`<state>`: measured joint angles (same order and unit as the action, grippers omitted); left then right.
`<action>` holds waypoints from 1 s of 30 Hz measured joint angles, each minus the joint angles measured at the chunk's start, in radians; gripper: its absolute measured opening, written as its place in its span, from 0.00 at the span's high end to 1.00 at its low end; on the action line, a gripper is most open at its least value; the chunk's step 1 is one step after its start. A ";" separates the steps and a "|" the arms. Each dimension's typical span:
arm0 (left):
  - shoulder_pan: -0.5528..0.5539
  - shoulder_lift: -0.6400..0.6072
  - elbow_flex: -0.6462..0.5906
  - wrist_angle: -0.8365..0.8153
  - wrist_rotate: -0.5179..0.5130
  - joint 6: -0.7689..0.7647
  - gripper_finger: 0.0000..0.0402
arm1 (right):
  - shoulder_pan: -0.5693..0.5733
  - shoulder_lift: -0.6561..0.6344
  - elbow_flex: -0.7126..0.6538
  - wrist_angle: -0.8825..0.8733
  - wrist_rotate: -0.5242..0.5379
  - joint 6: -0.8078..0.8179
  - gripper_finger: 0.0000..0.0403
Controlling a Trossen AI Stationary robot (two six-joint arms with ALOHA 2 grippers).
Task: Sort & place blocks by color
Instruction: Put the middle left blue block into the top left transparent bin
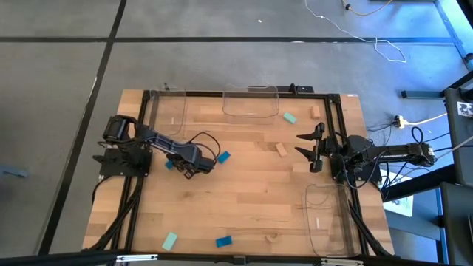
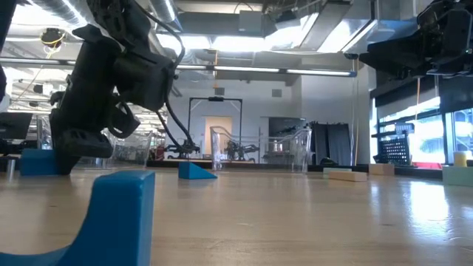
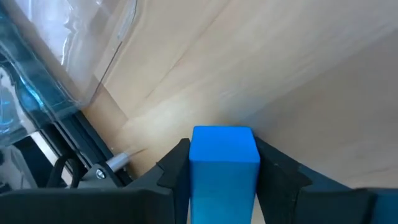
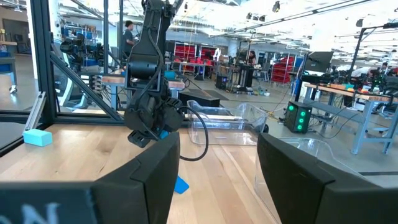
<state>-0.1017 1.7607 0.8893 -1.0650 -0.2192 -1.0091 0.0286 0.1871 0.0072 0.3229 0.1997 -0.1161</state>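
Left gripper [image 1: 171, 165] low over table [image 1: 244, 192] at 9 o'clock side, fingers [image 3: 171, 171] flanking blue block [image 3: 224, 163], contact not clear. Second blue block [image 1: 224, 157] just beside at its 2 o'clock. Right gripper [image 1: 305, 145] at 3 o'clock, jaws spread, empty. Mint block [image 1: 289, 117] at 1 o'clock; tan block [image 1: 281, 150] near right gripper.

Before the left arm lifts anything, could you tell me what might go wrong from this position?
1. The left pincer brackets a blue block, but only the block's end shows between the fingers; a shallow grip could let it slip or twist on lifting.
2. A second blue block lies close beside that pincer, and the looping cable hangs over it; a sideways move might knock it away.
3. The right pincer waits open by a tan block.
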 joint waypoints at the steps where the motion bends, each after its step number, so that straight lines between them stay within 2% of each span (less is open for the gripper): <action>1: 0.001 -0.001 0.007 0.000 0.002 0.003 0.68 | 0.000 0.000 0.000 0.000 0.000 -0.007 0.46; 6: 0.008 -0.004 0.070 0.005 0.025 0.034 0.68 | 0.000 0.000 0.000 -0.001 0.015 -0.046 0.46; 12: 0.010 -0.004 0.176 -0.010 -0.003 0.071 0.68 | 0.000 0.000 0.000 -0.007 0.043 -0.044 0.46; 17: 0.029 -0.005 0.276 -0.043 -0.039 0.078 0.68 | 0.000 0.000 0.002 -0.043 0.070 0.034 0.46; 24: 0.063 -0.006 0.422 -0.084 -0.109 0.104 0.68 | 0.000 0.008 0.152 -0.394 0.120 0.179 0.46; 30: 0.111 -0.006 0.540 -0.166 -0.185 0.109 0.68 | 0.000 0.062 0.349 -0.557 0.121 0.243 0.46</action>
<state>0.0089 1.7545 1.4293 -1.2306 -0.4042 -0.9002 0.0284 0.2488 0.3567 -0.2342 0.3210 0.1270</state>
